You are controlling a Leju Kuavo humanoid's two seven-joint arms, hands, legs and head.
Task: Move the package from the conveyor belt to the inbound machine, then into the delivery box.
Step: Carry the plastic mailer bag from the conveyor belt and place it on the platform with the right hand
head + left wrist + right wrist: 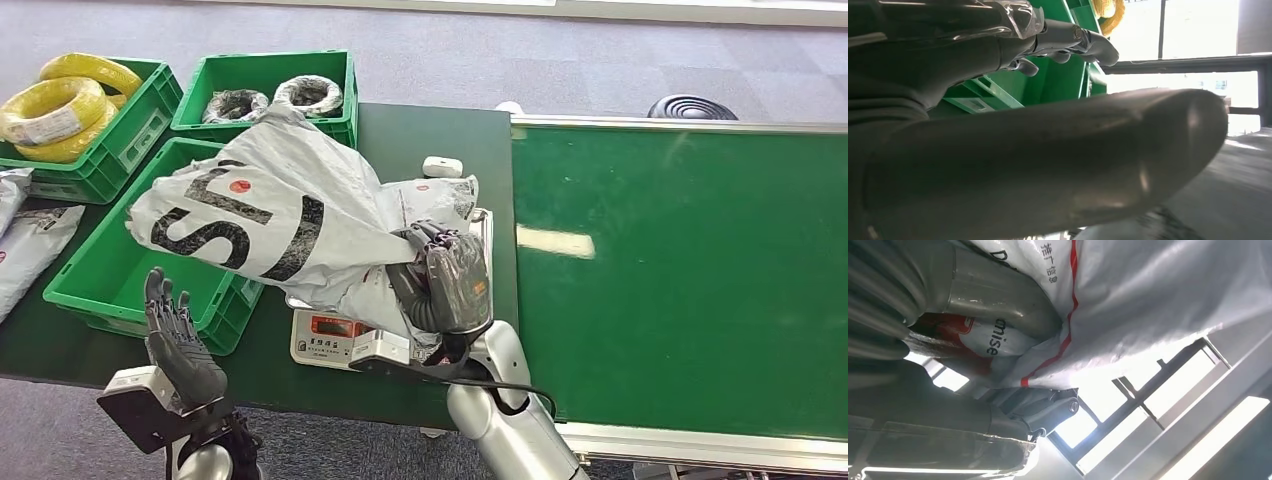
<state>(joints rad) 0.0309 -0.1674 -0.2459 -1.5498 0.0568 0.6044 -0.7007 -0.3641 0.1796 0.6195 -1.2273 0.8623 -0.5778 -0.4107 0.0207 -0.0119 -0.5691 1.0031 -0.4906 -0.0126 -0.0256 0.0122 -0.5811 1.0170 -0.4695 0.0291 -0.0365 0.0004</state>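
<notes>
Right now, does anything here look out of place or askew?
Nothing looks damaged or spilled. The package hangs crumpled and tilted from the right hand, above the scale and partly over the empty green box. The left hand is open beside that box.

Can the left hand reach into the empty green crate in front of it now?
Probably yes. The left hand is open and holds nothing, just before the near wall of the green crate. The package, held by the right hand, overhangs only the crate's far side.

The bag (270, 215) in my right hand (447, 280) bears big black letters "S", "F"; beside my thumb it reads "mise".
</notes>
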